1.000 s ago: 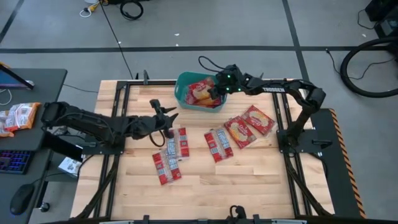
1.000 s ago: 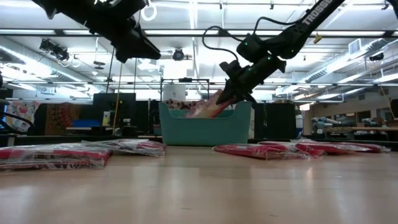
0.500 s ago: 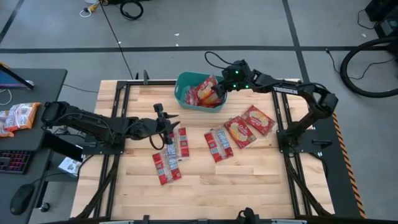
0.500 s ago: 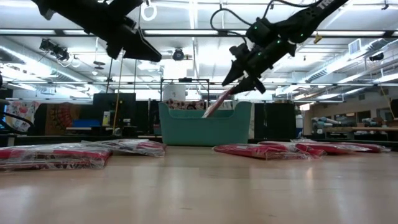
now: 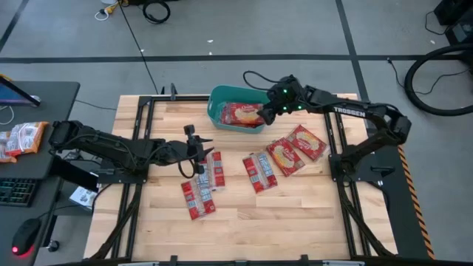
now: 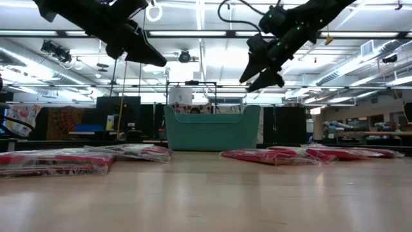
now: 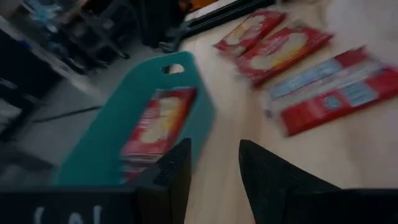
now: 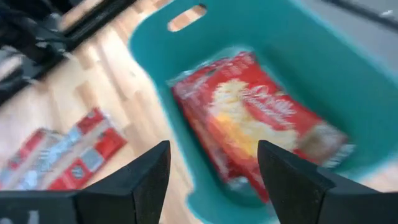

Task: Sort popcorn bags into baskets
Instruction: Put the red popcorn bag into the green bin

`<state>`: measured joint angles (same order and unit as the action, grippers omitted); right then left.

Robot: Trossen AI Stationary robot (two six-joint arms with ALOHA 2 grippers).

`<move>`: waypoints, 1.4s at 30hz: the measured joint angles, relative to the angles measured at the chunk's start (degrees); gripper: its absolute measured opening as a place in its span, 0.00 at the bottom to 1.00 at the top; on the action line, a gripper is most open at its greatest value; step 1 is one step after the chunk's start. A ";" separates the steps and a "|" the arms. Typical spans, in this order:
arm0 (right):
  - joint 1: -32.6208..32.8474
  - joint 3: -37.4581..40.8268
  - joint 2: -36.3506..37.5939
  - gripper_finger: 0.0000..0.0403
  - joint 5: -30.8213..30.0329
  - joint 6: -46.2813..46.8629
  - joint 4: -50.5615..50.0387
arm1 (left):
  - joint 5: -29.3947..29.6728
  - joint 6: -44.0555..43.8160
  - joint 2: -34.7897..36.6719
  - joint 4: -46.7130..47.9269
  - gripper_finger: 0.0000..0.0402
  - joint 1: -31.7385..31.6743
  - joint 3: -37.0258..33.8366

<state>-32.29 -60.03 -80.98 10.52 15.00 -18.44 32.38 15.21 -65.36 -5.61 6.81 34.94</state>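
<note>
The teal basket (image 5: 219, 102) stands at the table's far edge, and a squarish red popcorn bag (image 5: 241, 114) lies flat inside it, seen close up in the right wrist view (image 8: 261, 121). My right gripper (image 5: 264, 115) hovers open above the basket's right end, high over its rim in the low view (image 6: 259, 72). My left gripper (image 5: 196, 154) hangs open above the narrow red bags (image 5: 211, 168) at centre left, with nothing between its fingers (image 7: 214, 168). Other narrow bags (image 5: 198, 196) (image 5: 259, 172) and two squarish ones (image 5: 284, 156) (image 5: 307, 142) lie flat on the wood.
Black frame rails (image 5: 145, 118) run along the table's left and right sides, and the right arm's base (image 5: 355, 166) stands at the right. On a side desk to the left lie orange-edged packets (image 5: 22, 138). Bare wood shows along the near edge (image 5: 281, 222).
My right gripper has opened and let go of the squarish bag, which was tilted up out of the basket and now lies flat inside it. The gripper has risen and drawn a little toward the table's right edge.
</note>
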 joint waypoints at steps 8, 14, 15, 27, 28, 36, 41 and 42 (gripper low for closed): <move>8.12 0.00 3.78 0.61 -4.15 -6.07 -2.69 | -10.12 -7.72 -1.20 9.14 0.35 0.02 -0.02; 16.51 0.27 2.19 0.61 -12.35 -9.59 -2.81 | -9.73 -14.81 -5.00 9.70 0.35 0.00 0.00; 18.07 0.40 1.87 0.61 -13.14 -10.54 -2.23 | -9.78 -15.50 -5.60 10.21 0.35 0.01 0.00; 29.39 10.57 0.40 0.61 -21.42 -17.05 9.98 | -11.29 -28.00 -7.32 24.05 0.35 1.91 2.30; 29.83 11.95 0.40 0.61 -21.44 -17.72 12.69 | -11.33 -30.47 -7.57 26.51 0.35 2.13 3.41; 32.84 22.60 -1.04 0.61 -17.16 -21.53 34.07 | -21.98 -49.63 -8.15 32.06 0.35 5.48 5.82; 35.12 21.92 -6.11 0.61 -16.70 -23.04 36.18 | -23.53 -59.91 -8.15 31.98 0.35 9.73 5.81; 35.47 21.31 -7.55 0.61 -16.69 -23.64 36.50 | -23.46 -61.42 -8.15 31.92 0.35 10.59 5.81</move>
<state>3.19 -38.72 -88.52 -6.17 -8.64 18.06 8.92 -46.21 -73.52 26.31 17.40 40.75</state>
